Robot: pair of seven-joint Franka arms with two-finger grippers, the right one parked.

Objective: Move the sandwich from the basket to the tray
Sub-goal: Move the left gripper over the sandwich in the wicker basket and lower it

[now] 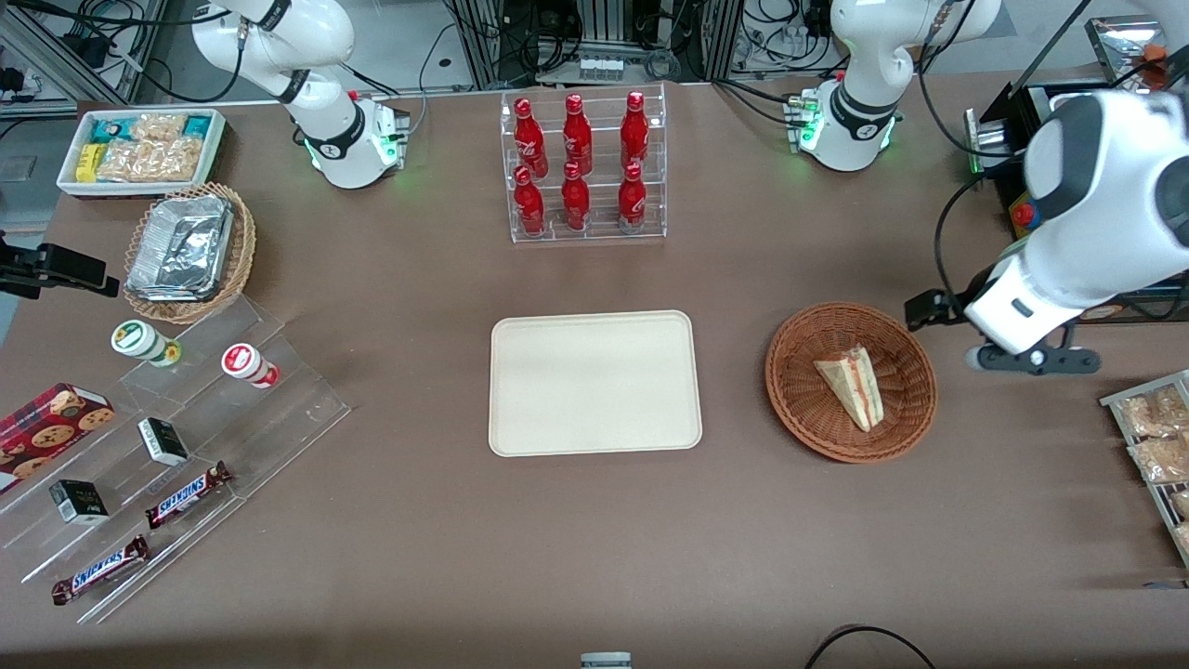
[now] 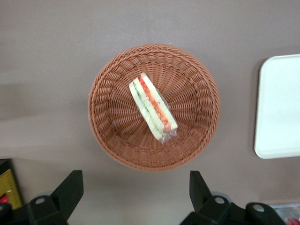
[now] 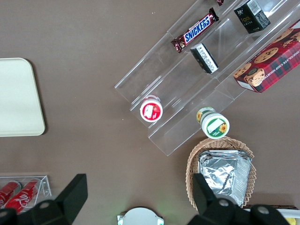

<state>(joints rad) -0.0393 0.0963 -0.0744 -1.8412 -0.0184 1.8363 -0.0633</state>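
A robotics laboratory arranged as a mock snack counter. Two white arm bases [image 1: 358, 139] are bolted to a brown table [image 1: 418, 557], with cable bundles and aluminium framing [image 1: 604, 37] along its edge farthest from the front camera. Shop-style props cover the surface: a clear rack of red bottles [image 1: 581, 167], tiered acrylic steps [image 1: 186, 446] bearing Snickers bars [image 1: 189, 494] and a cookie box [image 1: 51, 423], and a white box of snack packets [image 1: 144, 149]. The gripper [image 2: 136, 192] hangs over the table just beside the basket [image 2: 112, 75], its fingers spread apart.
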